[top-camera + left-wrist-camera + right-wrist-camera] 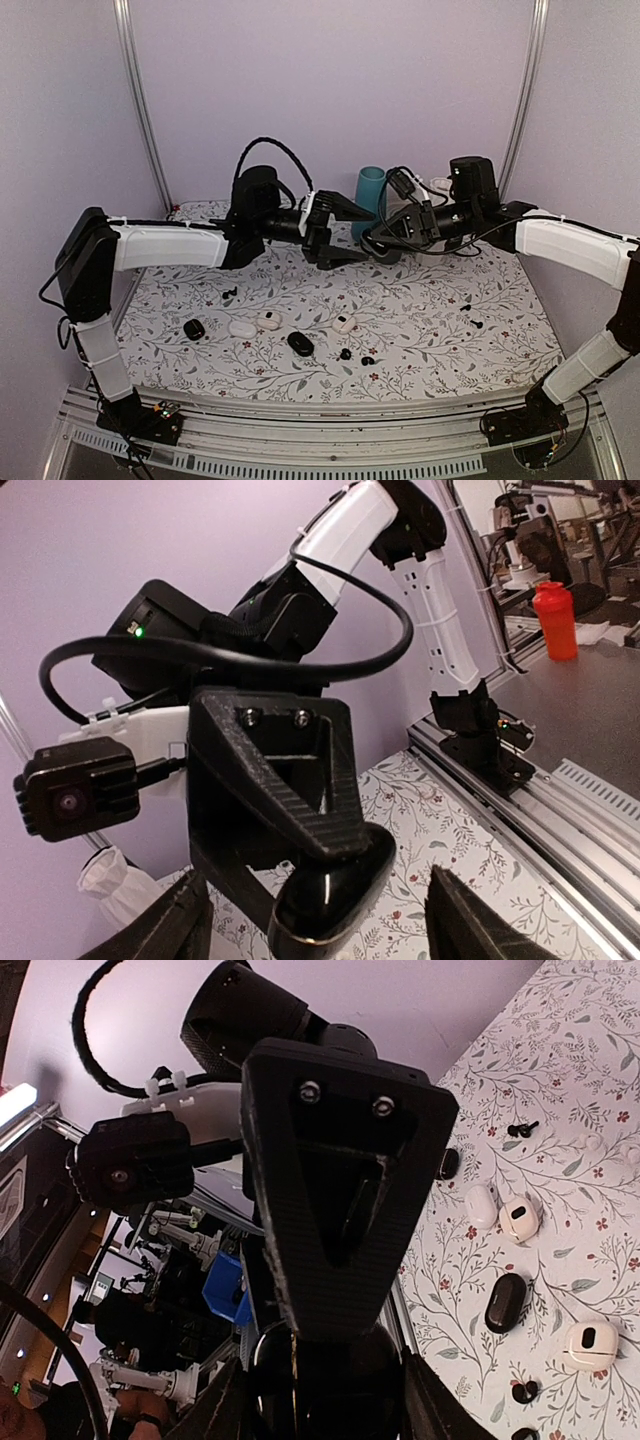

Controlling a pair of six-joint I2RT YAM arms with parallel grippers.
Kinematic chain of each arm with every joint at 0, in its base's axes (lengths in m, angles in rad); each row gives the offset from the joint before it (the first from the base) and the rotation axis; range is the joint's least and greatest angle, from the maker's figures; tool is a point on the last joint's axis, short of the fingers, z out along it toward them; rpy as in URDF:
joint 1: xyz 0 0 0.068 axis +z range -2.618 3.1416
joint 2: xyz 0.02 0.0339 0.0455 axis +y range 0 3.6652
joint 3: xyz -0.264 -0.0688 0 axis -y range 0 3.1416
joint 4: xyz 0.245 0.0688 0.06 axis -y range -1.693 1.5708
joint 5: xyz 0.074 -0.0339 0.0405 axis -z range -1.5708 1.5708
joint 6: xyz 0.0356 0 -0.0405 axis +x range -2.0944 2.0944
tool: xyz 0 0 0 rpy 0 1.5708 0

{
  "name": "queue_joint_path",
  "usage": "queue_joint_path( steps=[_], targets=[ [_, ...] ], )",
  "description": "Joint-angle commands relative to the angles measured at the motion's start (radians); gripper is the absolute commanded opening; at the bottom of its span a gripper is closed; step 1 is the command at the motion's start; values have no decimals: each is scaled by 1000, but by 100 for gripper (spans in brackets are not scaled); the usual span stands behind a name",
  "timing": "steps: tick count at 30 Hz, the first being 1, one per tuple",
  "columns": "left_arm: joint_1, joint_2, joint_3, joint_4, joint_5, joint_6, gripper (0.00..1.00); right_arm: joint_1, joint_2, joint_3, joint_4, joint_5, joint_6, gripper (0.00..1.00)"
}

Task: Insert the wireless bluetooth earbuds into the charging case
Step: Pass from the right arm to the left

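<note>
My right gripper [380, 240] is shut on a glossy black pebble-shaped charging case [388, 252] and holds it in the air over the back middle of the table. The case also shows in the right wrist view [330, 1380] and the left wrist view [330, 895]. My left gripper [366, 237] is open, with its fingers on either side of the held case. Tiny black earbuds [345, 354] [367, 360] lie loose near the front middle of the table. They show in the right wrist view too [524, 1392].
On the floral mat lie white cases [242, 327] [268, 320] [344, 323], two more black cases [194, 328] [300, 343], and small black pieces at the left [230, 293] and right [470, 315]. A teal cylinder [371, 192] stands at the back.
</note>
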Motion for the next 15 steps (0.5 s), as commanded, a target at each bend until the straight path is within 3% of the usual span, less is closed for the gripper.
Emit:
queue_joint_path(
  steps=[1,15],
  targets=[
    [-25,22,40,10,17,16,73,10,18,45,-31,-18,-24,7],
    [-50,48,52,-39,7,76,65,18,27,56,-71,-30,-43,6]
  ],
)
